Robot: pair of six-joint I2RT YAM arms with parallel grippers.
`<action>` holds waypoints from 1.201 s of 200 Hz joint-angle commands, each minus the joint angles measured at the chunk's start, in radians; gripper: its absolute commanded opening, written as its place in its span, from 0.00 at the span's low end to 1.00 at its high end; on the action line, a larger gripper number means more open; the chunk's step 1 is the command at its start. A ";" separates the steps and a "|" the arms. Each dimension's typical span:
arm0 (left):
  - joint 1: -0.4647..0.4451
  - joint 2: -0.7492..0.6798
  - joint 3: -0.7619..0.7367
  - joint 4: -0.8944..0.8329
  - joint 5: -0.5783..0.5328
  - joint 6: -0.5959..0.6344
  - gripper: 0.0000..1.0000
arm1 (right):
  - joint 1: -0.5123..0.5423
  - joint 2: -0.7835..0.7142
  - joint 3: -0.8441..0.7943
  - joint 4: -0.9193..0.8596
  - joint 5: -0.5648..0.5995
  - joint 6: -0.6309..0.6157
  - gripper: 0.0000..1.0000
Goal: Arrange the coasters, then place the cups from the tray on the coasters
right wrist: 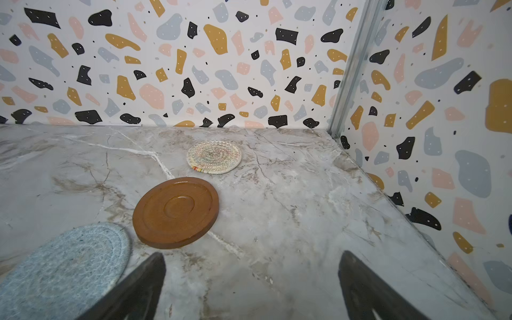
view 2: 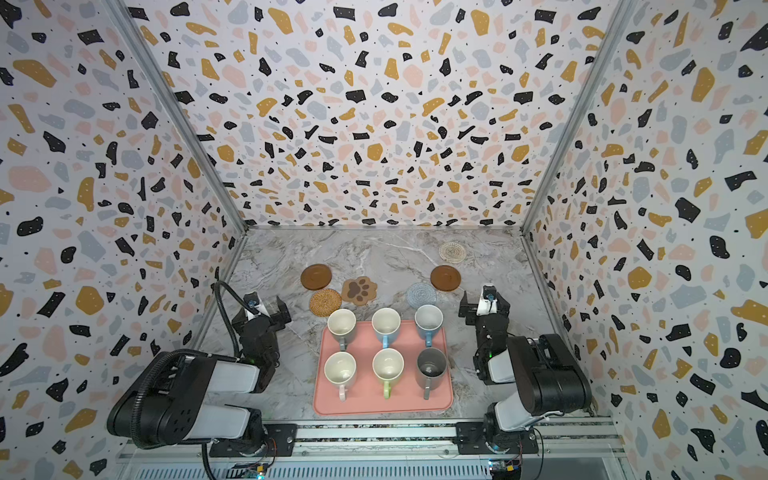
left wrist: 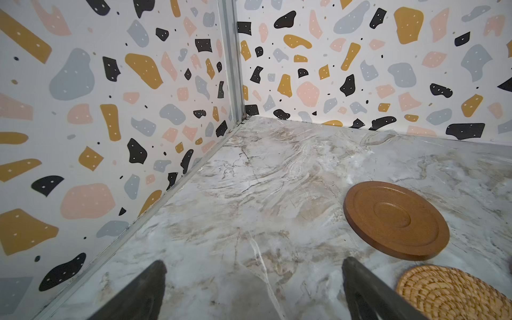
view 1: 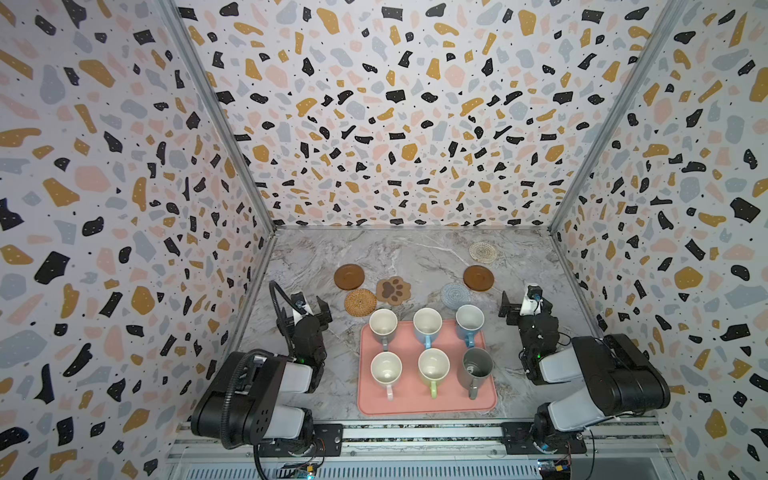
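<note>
I count six cups (view 1: pixel 427 322) on one tray (view 1: pixel 409 401) and six coasters (view 1: pixel 393 289) on the bench (view 1: pixel 415 253). My left tool (left wrist: pixel 253 267) and right tool (right wrist: pixel 252 257) are both released, holding nothing.

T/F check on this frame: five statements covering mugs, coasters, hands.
1. All six mugs stand on the tray. True.
2. The dark grey mug lies on its side. False: it stands upright on the tray.
3. The left hand and the right hand are both open and empty. True.
4. The paw-print coaster lies on the tray. False: it lies on the table beyond the tray, between the rattan coaster and the grey-blue coaster.
5. A mug stands on the cream woven coaster. False: that coaster is bare.
</note>
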 commanded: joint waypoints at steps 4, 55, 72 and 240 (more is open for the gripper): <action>0.004 -0.011 0.022 0.041 -0.001 0.012 0.99 | -0.003 -0.004 0.006 0.019 -0.004 -0.008 0.99; 0.004 -0.008 0.024 0.041 -0.001 0.014 0.99 | -0.003 -0.005 0.007 0.017 -0.004 -0.007 0.99; 0.004 -0.006 0.025 0.039 -0.001 0.013 0.99 | -0.003 -0.003 0.008 0.017 -0.003 -0.008 0.99; 0.007 0.001 0.022 0.054 0.006 0.015 0.99 | -0.019 -0.005 0.006 0.014 -0.028 0.006 0.99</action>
